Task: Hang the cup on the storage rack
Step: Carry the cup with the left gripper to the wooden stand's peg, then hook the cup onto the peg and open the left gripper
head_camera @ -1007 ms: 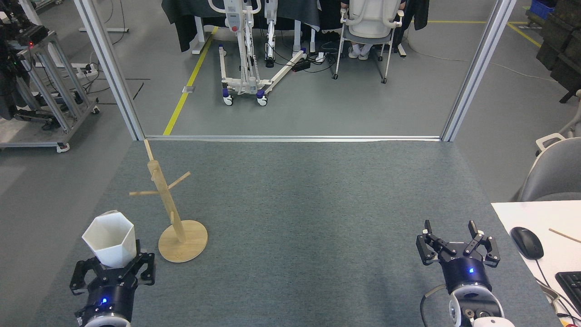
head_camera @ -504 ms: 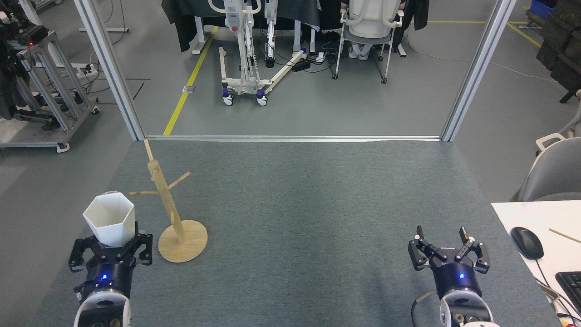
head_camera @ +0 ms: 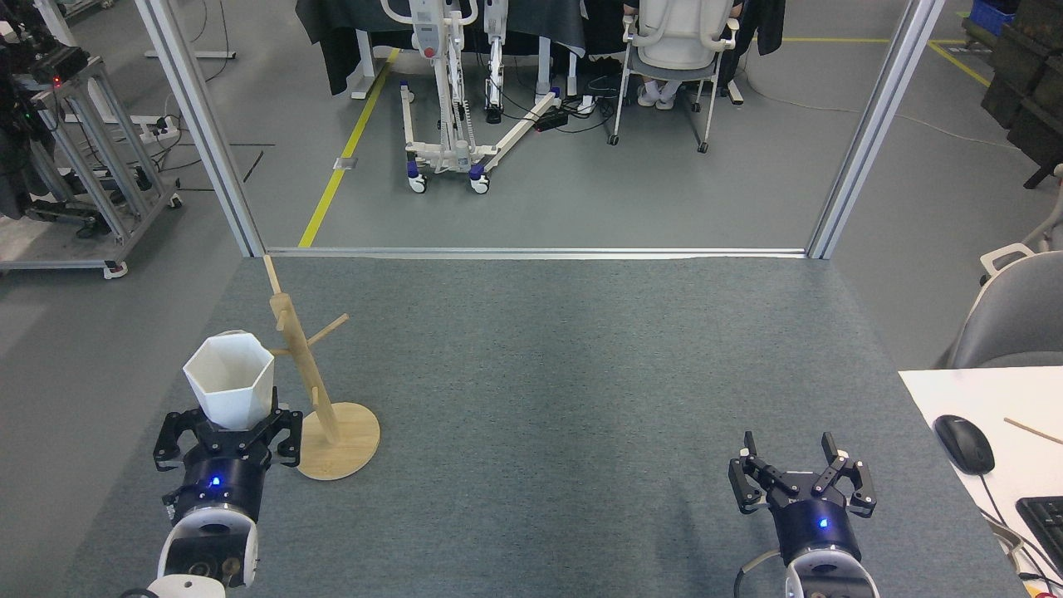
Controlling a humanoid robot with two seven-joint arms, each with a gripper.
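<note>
From the head view, the left gripper (head_camera: 230,432) is clamped on the base of the cup (head_camera: 230,390), holding it upright in the air just beside the storage rack (head_camera: 320,390), in front of its left peg. The cup is picked up but not yet hung; getting its handle, hidden here, onto a peg remains. The right gripper (head_camera: 802,482) hangs with fingers spread, empty, well apart.
</note>
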